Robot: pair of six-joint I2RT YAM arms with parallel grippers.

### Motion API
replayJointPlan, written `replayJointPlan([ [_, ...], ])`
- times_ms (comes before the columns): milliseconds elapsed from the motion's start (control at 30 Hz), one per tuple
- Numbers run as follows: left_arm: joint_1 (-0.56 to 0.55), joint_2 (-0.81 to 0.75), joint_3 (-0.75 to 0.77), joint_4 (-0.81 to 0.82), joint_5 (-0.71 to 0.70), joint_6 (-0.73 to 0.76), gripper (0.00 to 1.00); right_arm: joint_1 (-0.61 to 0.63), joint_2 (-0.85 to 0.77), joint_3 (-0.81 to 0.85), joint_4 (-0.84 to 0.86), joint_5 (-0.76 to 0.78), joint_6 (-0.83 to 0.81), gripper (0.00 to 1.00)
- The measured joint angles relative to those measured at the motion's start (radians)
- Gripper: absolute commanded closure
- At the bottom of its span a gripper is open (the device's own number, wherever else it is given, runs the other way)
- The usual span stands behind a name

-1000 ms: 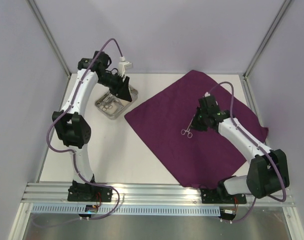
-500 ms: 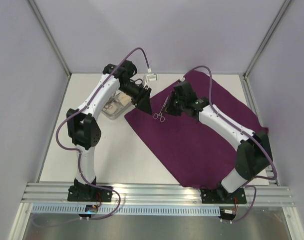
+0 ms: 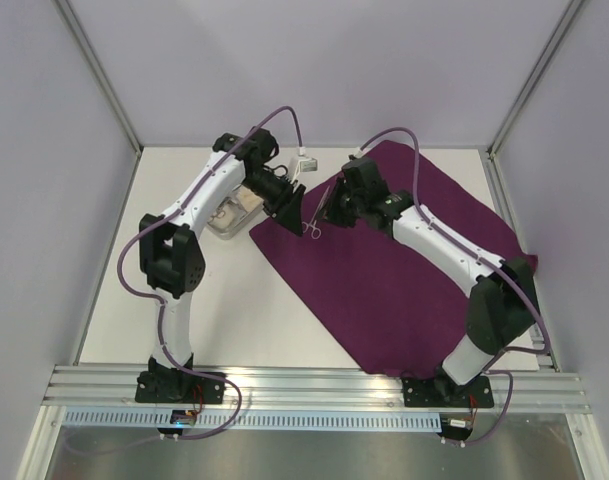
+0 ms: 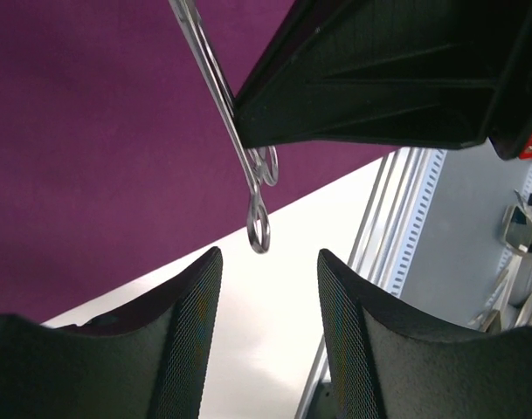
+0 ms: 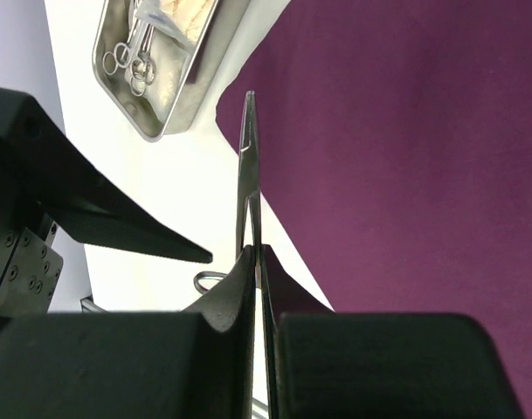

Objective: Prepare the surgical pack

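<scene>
One clamp [image 5: 248, 161] pinched in right tool [image 5: 254, 255], right arm [image 3: 454, 252] stretched left.

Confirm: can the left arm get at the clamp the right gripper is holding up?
Probably yes. The left gripper is open, and the clamp has its ring handles sticking out free of the right gripper, just beyond the left fingertips and in line with their gap. Nothing sits between them.

I am working in a robotics lab cell: a white table [image 3: 234, 305] boxed in by plain pale panels [image 3: 314, 70] behind and beside it, aluminium posts [image 3: 97, 75] at its far corners, an aluminium rail [image 3: 314, 385] along its near edge.
</scene>
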Motion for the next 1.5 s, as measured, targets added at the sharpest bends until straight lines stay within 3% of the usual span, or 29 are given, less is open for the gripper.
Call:
replayJointPlan([
  [200,-0.005,0.005,0.0,0.029,-0.017,-0.009,0.5,0.01,0.015,0.011,0.003,-0.016,0.008,0.99],
  [400,-0.006,0.014,-0.005,0.035,-0.016,-0.016,0.68,0.01,0.023,0.018,0.019,-0.024,0.016,0.99],
  [567,-0.006,0.017,-0.006,0.045,-0.029,-0.034,1.0,0.01,0.026,0.018,0.029,-0.029,0.019,0.99],
  [733,0.0,0.019,-0.006,0.058,-0.038,-0.067,1.0,0.01,0.027,0.018,0.036,-0.029,0.023,0.96],
  [867,0.008,0.019,-0.004,0.05,-0.076,-0.069,1.0,0.01,0.027,0.018,0.029,-0.031,0.019,0.71],
  [967,0.05,0.041,0.029,0.012,-0.11,-0.059,1.0,0.01,0.027,0.018,0.019,-0.035,0.003,0.62],
  [1300,0.426,0.137,0.126,-0.006,-0.374,0.098,1.0,0.006,-0.035,-0.053,-0.006,-0.03,-0.066,0.59],
  [1500,0.466,0.224,0.238,-0.013,-0.492,0.181,1.0,0.005,-0.037,-0.077,-0.018,-0.044,-0.082,0.59],
])
